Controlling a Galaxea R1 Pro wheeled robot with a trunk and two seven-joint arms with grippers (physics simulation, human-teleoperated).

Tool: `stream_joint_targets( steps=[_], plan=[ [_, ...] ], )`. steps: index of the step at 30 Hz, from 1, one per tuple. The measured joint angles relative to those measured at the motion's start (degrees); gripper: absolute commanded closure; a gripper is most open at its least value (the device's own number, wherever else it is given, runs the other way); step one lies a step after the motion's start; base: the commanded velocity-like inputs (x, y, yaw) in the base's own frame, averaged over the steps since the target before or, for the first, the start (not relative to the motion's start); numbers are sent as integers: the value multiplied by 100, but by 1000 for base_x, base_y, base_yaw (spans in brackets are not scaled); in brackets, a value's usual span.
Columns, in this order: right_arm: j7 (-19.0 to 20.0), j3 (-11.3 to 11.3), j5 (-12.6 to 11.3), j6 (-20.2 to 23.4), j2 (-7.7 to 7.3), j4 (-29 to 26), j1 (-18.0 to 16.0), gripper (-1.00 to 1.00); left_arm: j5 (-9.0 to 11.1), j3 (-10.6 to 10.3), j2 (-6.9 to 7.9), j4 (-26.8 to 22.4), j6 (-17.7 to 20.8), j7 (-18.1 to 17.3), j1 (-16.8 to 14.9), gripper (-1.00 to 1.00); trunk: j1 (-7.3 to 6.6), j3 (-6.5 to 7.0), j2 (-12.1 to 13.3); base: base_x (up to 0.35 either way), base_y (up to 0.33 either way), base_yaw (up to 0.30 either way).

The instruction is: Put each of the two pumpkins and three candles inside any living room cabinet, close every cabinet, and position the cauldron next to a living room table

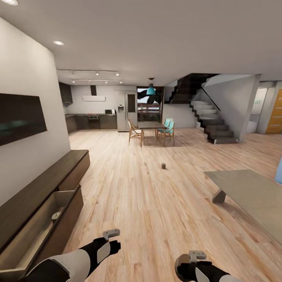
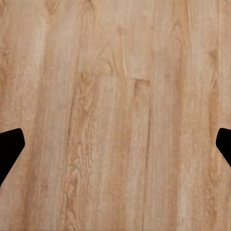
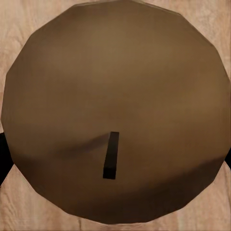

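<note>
- Dark-brown wood makes up the cabinet [image 1: 47,176], running along the wall on the far side of the left gripper [image 1: 113,244]; one drawer is pulled out, showing its pale inside.
- One candle [image 1: 56,216] lies in that open drawer, ahead of the left gripper and toward the wall.
- Left gripper sits low over the plank floor [image 1: 149,196]; in the left wrist view its black fingers [image 2: 10,147] stand wide apart at the two edges with only bare boards between them, so it is spread and empty.
- Another candle [image 1: 163,166] stands alone on the floor well ahead of both grippers, between the cabinet and the table.
- Right gripper [image 1: 187,267] is low at the near edge, clamped on a third candle [image 3: 115,113]; the right wrist view looks straight onto its brownish flat top with a short dark wick [image 3: 111,156], and dark finger edges show at each side of it.
- Grey, glossy coffee table [image 1: 254,192] stands ahead of the right gripper and out to its right.
- Kitchen, dining table with chairs [image 1: 150,131] and stairs [image 1: 213,121] lie far beyond.
</note>
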Motion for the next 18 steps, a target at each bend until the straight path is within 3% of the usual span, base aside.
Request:
stream_joint_targets(
  steps=[18],
  plan=[
    [-4, -1, 0, -5, 4, 6, 0, 100, 0, 0, -7, 0, 0, 0, 0, -100, 0, 0, 0, 333, 0, 0]
  ],
)
